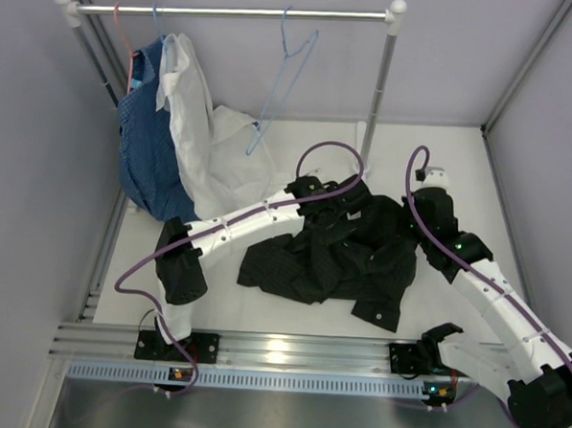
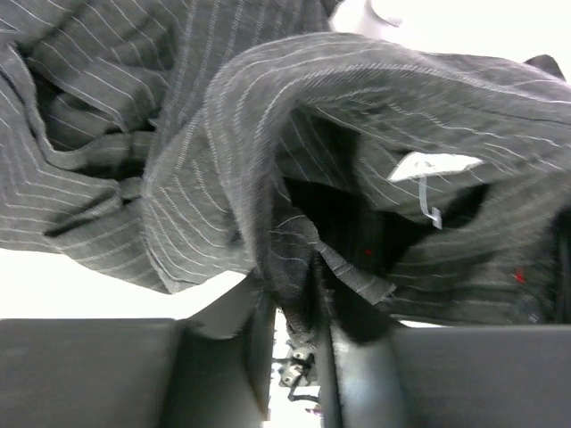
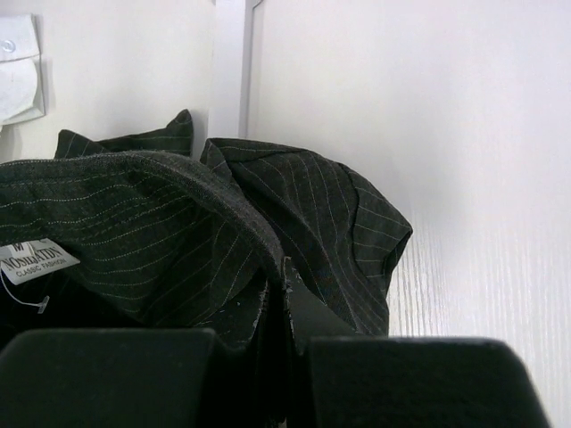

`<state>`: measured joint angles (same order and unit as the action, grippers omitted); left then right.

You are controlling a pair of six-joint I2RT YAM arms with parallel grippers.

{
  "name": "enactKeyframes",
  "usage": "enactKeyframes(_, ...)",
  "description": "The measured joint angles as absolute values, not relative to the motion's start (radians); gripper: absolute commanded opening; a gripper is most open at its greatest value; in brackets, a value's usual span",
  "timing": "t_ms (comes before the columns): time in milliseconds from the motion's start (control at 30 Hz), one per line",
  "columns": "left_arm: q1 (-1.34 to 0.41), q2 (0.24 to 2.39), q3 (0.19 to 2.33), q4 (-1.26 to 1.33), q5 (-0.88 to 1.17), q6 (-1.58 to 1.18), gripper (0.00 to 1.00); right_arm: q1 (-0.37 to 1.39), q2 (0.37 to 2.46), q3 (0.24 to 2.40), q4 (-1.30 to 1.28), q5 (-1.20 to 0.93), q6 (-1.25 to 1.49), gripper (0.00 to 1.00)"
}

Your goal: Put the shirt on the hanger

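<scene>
Shirt (image 1: pixel 346 251), black pinstripe, heaped on surface (image 1: pixel 443 150); left tool (image 2: pixel 294 308) and right tool (image 3: pixel 277 299) each clamped on fabric by collar (image 3: pixel 143 174); advise raising both evenly, collar spread, toward hanger (image 1: pixel 284 84), hung on rail (image 1: pixel 229 13) well apart.

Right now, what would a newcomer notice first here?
The black shirt lies crumpled mid-table, with the left gripper and the right gripper each pinching a fold near its collar label. Behind it, the light-blue hanger hangs bare on the rail, right of a white shirt and a blue garment.
</scene>
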<state>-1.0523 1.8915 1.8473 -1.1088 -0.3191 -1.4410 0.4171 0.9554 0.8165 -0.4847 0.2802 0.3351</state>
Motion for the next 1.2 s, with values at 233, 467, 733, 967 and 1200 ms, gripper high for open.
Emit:
enactKeyframes(233, -1.021, 1.889, 1.834, -1.111, -0.310, -1.392, 0.00, 0.417, 0.953, 0.813, -0.469, 0.280, 0.333, 0.00)
enactKeyframes(467, -1.016, 1.873, 1.819, -1.101, -0.284, -1.172, 0.00, 0.417, 0.858, 0.811, -0.450, 0.180, 0.301, 0.33)
enactKeyframes(733, -1.015, 1.677, 1.580, -1.039, -0.295, -1.016, 0.00, 0.417, 0.755, 0.891, -0.455, -0.075, 0.268, 1.00)
enactKeyframes(967, -1.015, 1.458, 1.297, -0.923, -0.295, -0.971, 0.00, 0.512, 1.037, 1.302, -0.429, -0.129, 0.423, 1.00)
enactKeyframes(1200, -1.015, 1.268, 1.048, -0.740, -0.270, -0.955, 0.00, 0.754, 1.520, 1.766, -0.496, 0.091, 0.524, 0.99)
